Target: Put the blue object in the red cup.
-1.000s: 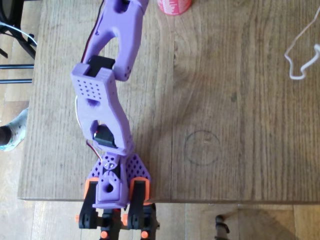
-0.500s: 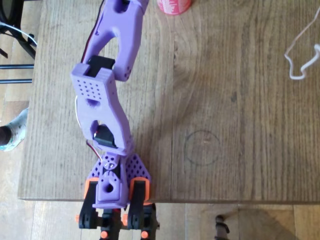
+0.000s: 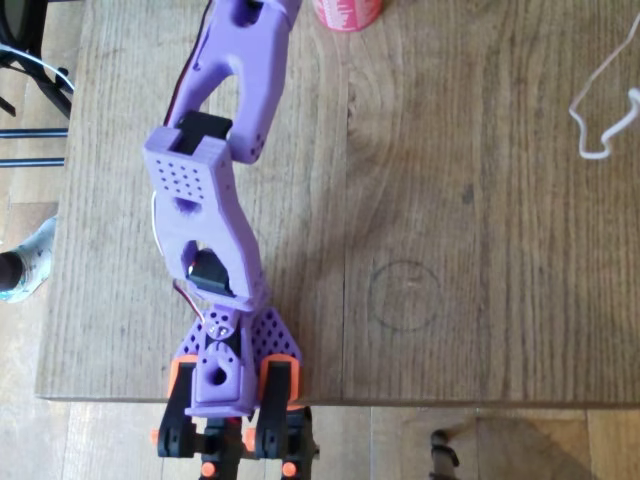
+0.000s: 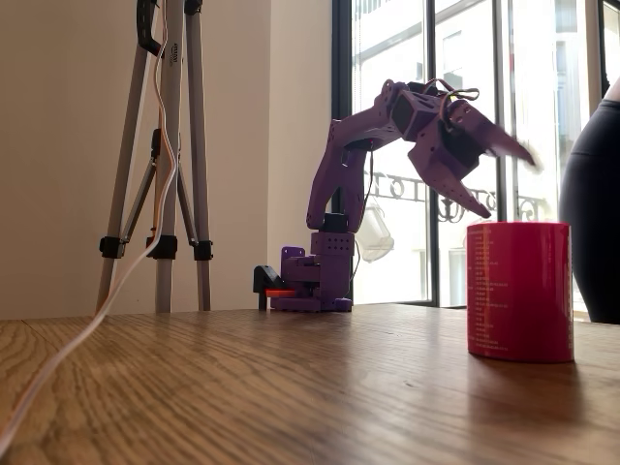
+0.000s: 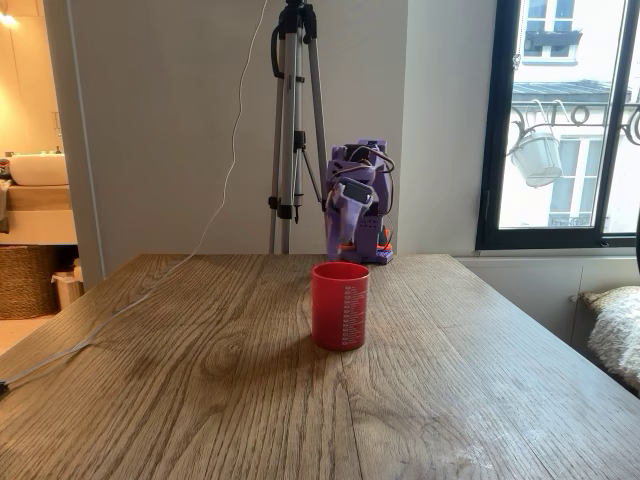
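Nothing on the wooden tabletop (image 5: 200, 400) has shifted since a second ago, and in the overhead view the purple 3D-printed arm (image 3: 205, 190) lies along the same line, reaching from its orange-trimmed base toward the far edge. Nearest the camera in a fixed view stands the round pinkish-red cup with white lettering (image 4: 519, 291), upright on the wood; in another fixed view the cup (image 5: 340, 305) sits near the middle of the tabletop, well in front of the arm's base. Above and just behind the cup's rim hangs the purple two-finger tool (image 4: 499, 179), its jaws spread wide with bright window showing between them. I cannot tell where the blue object is. A white cable (image 4: 77, 329) trails across the wood, and a grey tripod (image 5: 292, 130) stands behind.
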